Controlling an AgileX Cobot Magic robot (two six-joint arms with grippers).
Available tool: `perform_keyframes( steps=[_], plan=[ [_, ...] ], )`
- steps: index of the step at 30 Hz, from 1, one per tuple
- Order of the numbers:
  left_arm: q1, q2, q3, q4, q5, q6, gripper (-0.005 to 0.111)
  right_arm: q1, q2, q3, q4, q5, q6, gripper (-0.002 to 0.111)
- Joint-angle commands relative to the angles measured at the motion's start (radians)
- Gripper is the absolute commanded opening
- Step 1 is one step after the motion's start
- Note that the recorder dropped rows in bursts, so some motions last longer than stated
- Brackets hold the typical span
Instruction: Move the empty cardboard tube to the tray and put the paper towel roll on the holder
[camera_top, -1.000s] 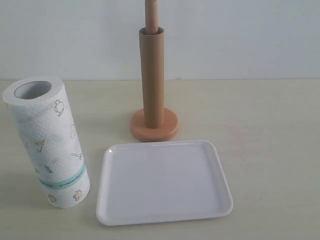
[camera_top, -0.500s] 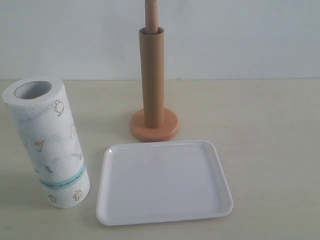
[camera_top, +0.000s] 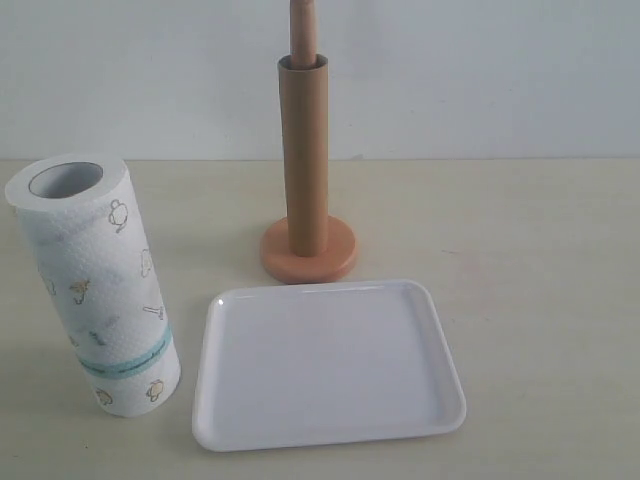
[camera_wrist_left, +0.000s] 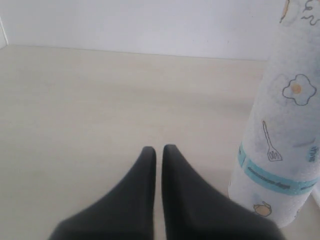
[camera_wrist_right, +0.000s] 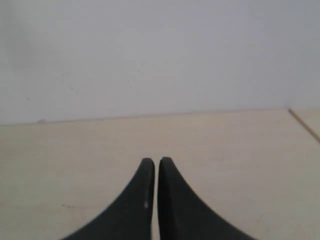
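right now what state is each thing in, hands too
holder: upright on the table, pole tip showing at the top
empty cardboard tube: upright, sleeved over the holder's pole
tray: flat on the table, nothing in it
paper towel roll: standing on end beside the tray, not on the holder
left hand: shut, holding nothing
right hand: shut, holding nothing

nothing has visibly changed.

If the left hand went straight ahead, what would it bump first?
Probably nothing: only bare table lies ahead of the left hand, up to the wall. The paper towel roll stands off to the side.
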Motion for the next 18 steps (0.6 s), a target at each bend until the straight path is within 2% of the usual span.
perform_keyframes(
  steps=[1,7,10,15,17,18],
  plan=[
    [0.002,-0.003,0.004,-0.011,-0.005,0.001,0.004,0.046,0.174,-0.007,-0.044,-0.107,0.065,0.003],
    [0.002,-0.003,0.004,-0.011,-0.005,0.001,0.004,0.217,0.43,-0.017,-0.43,-0.514,0.112,0.003],
    [0.002,-0.003,0.004,-0.011,-0.005,0.001,0.004,0.299,0.545,-0.052,-0.49,-0.658,0.114,0.003],
    [0.002,-0.003,0.004,-0.011,-0.005,0.001,0.004,0.392,0.683,-0.139,-0.494,-0.683,0.178,0.005],
    [0.002,-0.003,0.004,-0.011,-0.005,0.001,0.004,0.412,0.718,-0.172,-0.496,-0.683,0.178,0.014],
    [0.002,-0.003,0.004,-0.011,-0.005,0.001,0.004,0.417,0.738,-0.194,-0.496,-0.683,0.178,0.023]
  ],
)
